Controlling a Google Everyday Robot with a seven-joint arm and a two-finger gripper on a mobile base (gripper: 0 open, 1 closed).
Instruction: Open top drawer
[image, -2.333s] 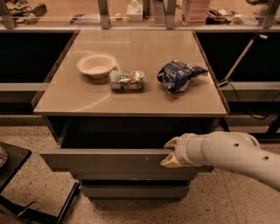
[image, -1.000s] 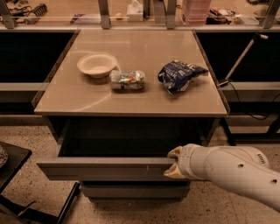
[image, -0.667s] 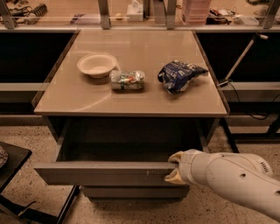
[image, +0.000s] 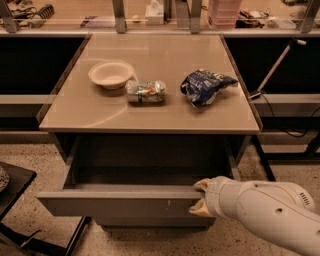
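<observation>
The top drawer (image: 120, 204) is a wide grey flat-fronted drawer under the tan table top (image: 150, 115). It stands pulled well out, its dark inside showing. Small whitish scratch marks sit right of centre on its front. My gripper (image: 199, 197) is at the right end of the drawer front, at its top edge. One pale fingertip (image: 201, 185) sits above the edge and one lies lower, against the front. The white arm (image: 270, 210) comes in from the lower right.
On the table top lie a white bowl (image: 111, 74), a crushed can (image: 145, 92) and a blue chip bag (image: 204, 87). A narrower grey drawer front (image: 150, 221) shows below. A black stand (image: 15, 200) sits at the left and a shelf with clutter at the back.
The drawer has slid further out toward the camera, with my gripper moving with it at its right end. The things on the table top have not moved.
</observation>
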